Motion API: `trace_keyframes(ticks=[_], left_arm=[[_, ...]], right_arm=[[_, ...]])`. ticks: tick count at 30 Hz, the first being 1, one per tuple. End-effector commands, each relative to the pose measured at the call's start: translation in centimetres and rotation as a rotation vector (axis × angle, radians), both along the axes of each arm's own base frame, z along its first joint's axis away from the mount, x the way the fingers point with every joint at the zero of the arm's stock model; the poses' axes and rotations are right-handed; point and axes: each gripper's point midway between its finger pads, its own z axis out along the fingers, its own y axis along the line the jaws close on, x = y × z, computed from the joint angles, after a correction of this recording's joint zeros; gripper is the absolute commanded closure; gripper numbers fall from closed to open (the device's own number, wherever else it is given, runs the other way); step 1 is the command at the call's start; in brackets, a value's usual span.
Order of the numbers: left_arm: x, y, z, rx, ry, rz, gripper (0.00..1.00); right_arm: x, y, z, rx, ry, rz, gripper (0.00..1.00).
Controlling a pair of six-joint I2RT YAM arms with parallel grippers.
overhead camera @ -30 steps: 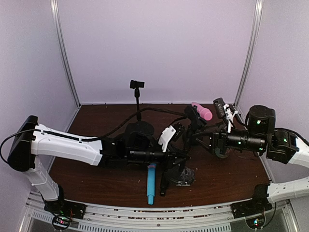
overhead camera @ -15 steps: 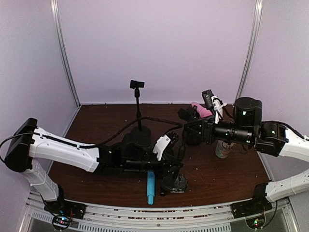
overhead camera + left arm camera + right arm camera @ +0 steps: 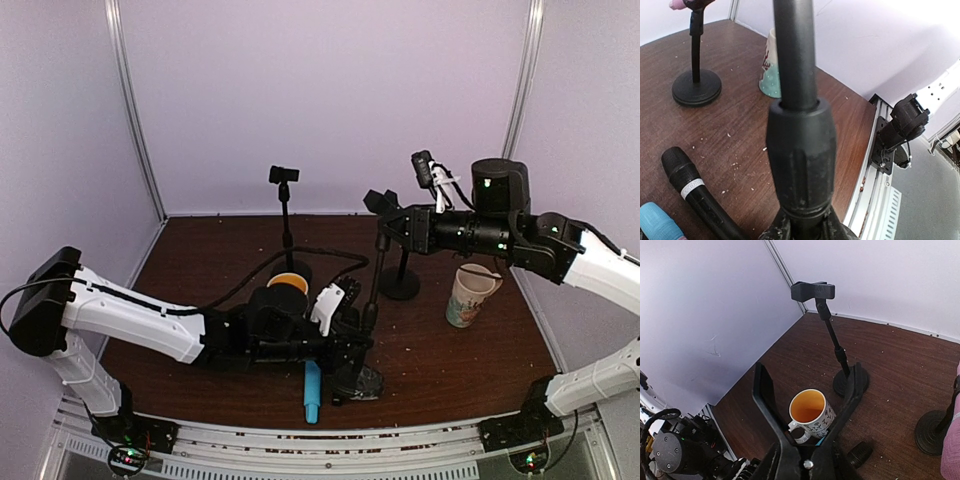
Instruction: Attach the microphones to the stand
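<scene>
- Light blue microphone (image 3: 313,390) and black microphone (image 3: 695,197) lie loose at table's (image 3: 470,370) front edge, awaiting clips.
- Left gripper (image 3: 350,345) clamps near stand (image 3: 797,150), likely steadying it.
- Pink microphone (image 3: 951,445) sits clipped mid-right; right gripper (image 3: 809,371) holds near stand's black clip.

Lab cell: white panels (image 3: 330,100), aluminium posts (image 3: 135,110)

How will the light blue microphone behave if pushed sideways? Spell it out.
The light blue microphone lies flat on the table, and its body looks round, so a sideways push would probably roll it. It looks straight and rigid, so it likely won't flex. Its slim shaft may slip in a loose grip.
</scene>
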Motion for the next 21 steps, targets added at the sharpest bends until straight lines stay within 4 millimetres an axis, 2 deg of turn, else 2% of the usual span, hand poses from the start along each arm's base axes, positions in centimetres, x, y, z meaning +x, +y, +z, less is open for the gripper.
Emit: trace_keyframes(ticks=[1, 2, 5, 6, 8, 10, 17, 21], left_arm=[[-2.4, -0.4, 1.2, -0.009, 0.011, -0.094, 1.0], [-2.3, -0.5, 1.6, -0.01, 0.008, -0.091, 1.0], [-1.9, -0.5, 2.3, -0.009, 0.012, -0.095, 1.0], [-1.9, -0.5, 2.4, -0.008, 0.019, -0.101, 1.0], [-1.8, -0.5, 2.7, -0.015, 0.03, -0.107, 1.0], [-1.6, -0.4, 3.0, -0.027, 0.039, -0.107, 1.0], [-0.9, -0.3, 4.5, -0.092, 0.077, -0.104, 1.0], [-1.0, -0.4, 5.8, -0.135, 0.104, -0.126, 1.0]], right_arm=[[1.2, -1.0, 4.5, 0.119, -0.125, -0.05, 0.74], [1.0, -1.1, 4.5, 0.127, -0.128, -0.047, 0.7], [0.0, -1.9, 5.3, 0.13, -0.153, -0.031, 0.44], [-0.4, -2.4, 5.7, 0.128, -0.159, -0.036, 0.38], [-1.5, -3.7, 6.2, 0.128, -0.169, -0.041, 0.33], [-2.6, -4.7, 5.8, 0.139, -0.149, -0.038, 0.3], [-5.3, -7.5, -1.1, 0.167, -0.008, -0.063, 0.27], [-6.8, -7.4, -4.9, 0.218, 0.069, -0.023, 0.27]])
